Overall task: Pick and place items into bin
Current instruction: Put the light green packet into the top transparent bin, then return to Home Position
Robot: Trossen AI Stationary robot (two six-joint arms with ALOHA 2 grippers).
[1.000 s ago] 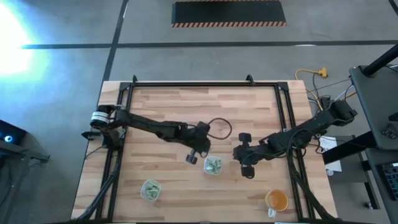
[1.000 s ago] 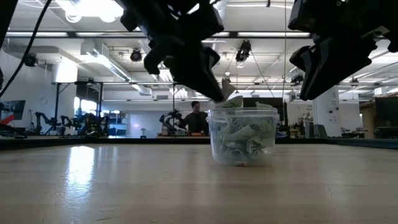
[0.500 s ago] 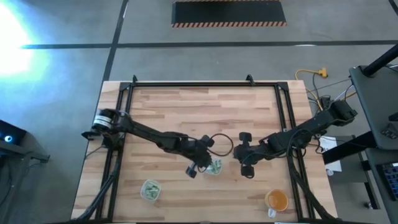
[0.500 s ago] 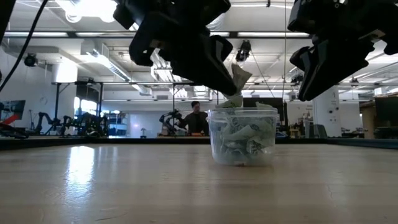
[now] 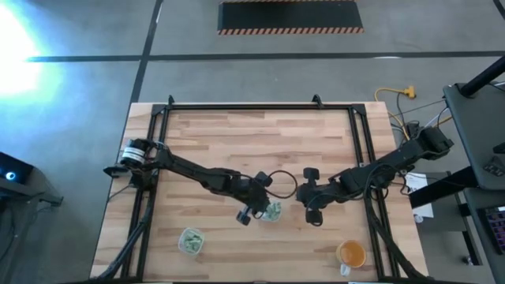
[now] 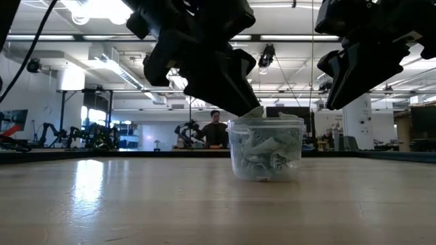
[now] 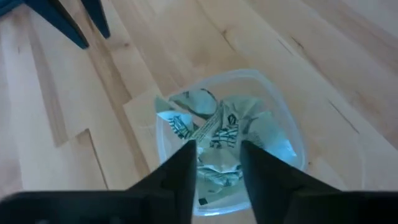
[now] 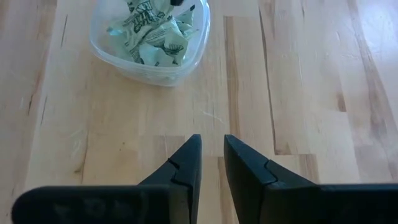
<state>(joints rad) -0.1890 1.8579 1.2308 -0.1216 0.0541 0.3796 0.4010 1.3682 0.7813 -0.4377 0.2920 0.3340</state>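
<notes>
Left gripper (image 7: 216,163): we have it right over the mouth of the clear plastic cup (image 5: 272,211) at mid-table, fingers (image 7: 180,177) held narrowly apart with a crumpled wrapper (image 7: 217,127) showing between them; whether they pinch it or have let go, we cannot tell.
Right gripper (image 8: 210,163): we keep it waiting just beside that cup, above bare table (image 5: 237,142), fingers a slim gap apart and carrying nothing.
Items: green-and-white wrappers fill the centre cup nearly to its rim (image 6: 266,122); a second cup of wrappers (image 5: 190,241) sits near the table's front edge, well apart.
Other things: an orange-filled cup (image 5: 351,254) stands at the front right corner; a dark cable loop (image 5: 280,175) hangs by the left arm.
Step in hand: we judge this to be the drop into the centre cup.
Doing it well: we should keep the fingertips centred inside the rim, part them fully, then rise straight up so no wrapper clings and the light cup is not nudged or tipped.
Risk: the heap sits high, so a piece may spill over.
</notes>
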